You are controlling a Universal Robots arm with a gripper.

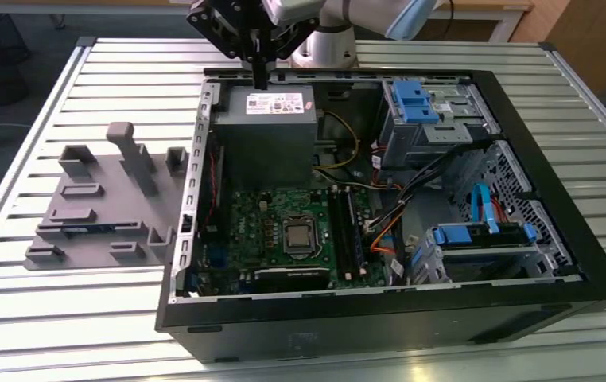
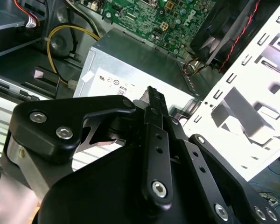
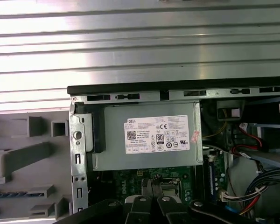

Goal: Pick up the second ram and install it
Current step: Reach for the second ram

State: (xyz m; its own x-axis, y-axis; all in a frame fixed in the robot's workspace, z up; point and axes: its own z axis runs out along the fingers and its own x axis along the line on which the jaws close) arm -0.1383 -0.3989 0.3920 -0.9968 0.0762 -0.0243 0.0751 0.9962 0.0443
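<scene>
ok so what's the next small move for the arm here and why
Probably swing toward the grey fixture at the exterior view's left: the gripper hangs over the power supply with jaws together and empty, while a blue-green ram stick looks seated in the fixture.

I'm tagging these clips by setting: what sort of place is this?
Probably a robotics lab or assembly test cell: an open desktop computer case lies on a slatted metal worktable, beside a grey plastic fixture, with the arm's gripper above it.
</scene>
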